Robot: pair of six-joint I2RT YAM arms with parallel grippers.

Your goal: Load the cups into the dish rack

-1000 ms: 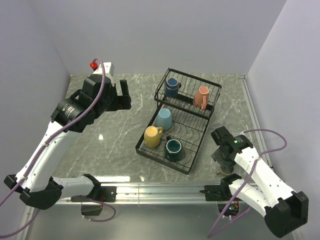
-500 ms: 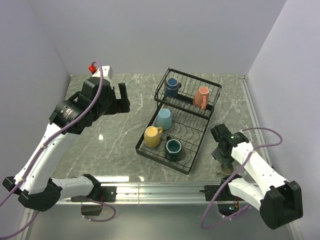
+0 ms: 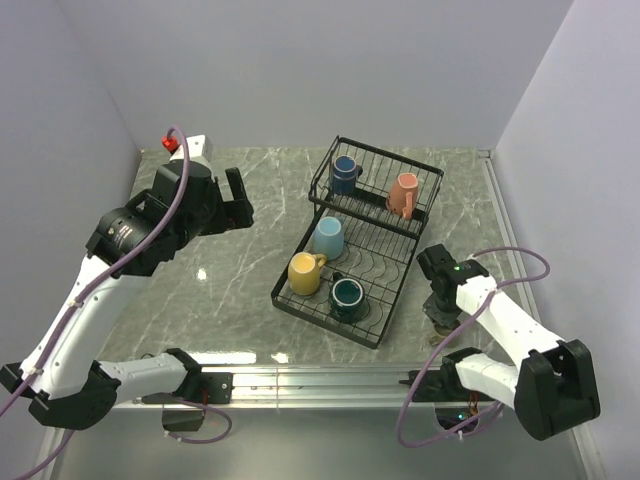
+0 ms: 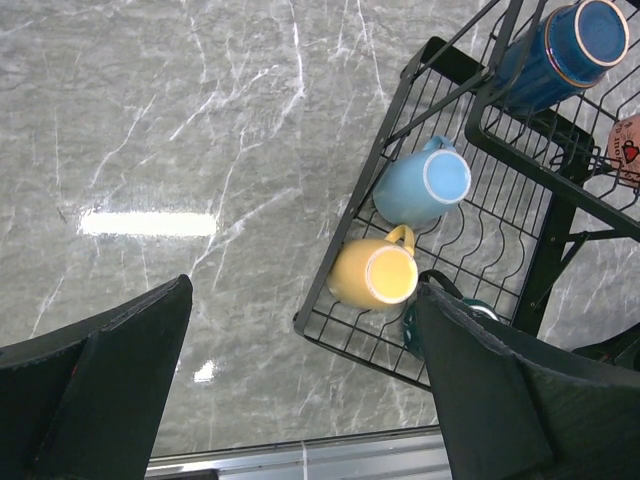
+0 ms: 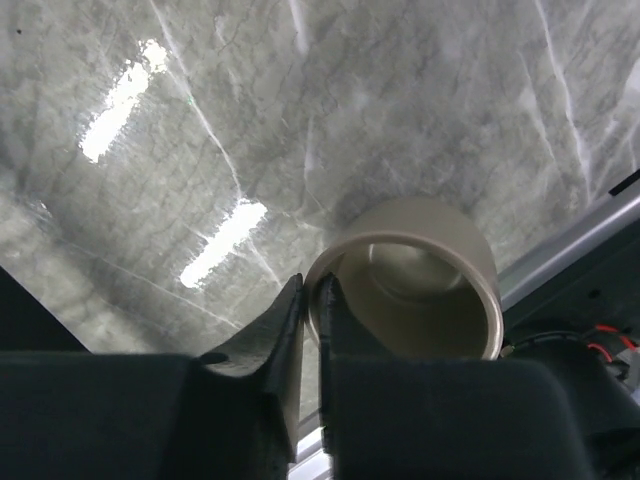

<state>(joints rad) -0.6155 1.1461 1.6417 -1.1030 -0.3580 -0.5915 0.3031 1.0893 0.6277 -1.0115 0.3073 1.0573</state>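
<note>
The beige cup point(image 5: 410, 270): upright on the table point(image 3: 230, 290) near its front right edge, outside the dish rack point(image 3: 325, 322), which holds the other cups point(image 3: 347, 294). My right gripper point(image 5: 310, 320): fingers nearly closed, pinching the cup's wall at the rim, one inside, one outside. Recommendation: lift straight up before travelling, since so thin a rim hold may let it swing. Left gripper point(image 3: 238, 197): wide open, empty, well apart.

Robotics lab test cell. Plain grey partition walls point(image 3: 330, 70) on three sides; marble-pattern table point(image 3: 240, 290); left arm point(image 3: 90, 290), right arm point(image 3: 510, 330) bolted to aluminium rail point(image 3: 320, 378); exposed purple cabling point(image 3: 184, 185).
</note>
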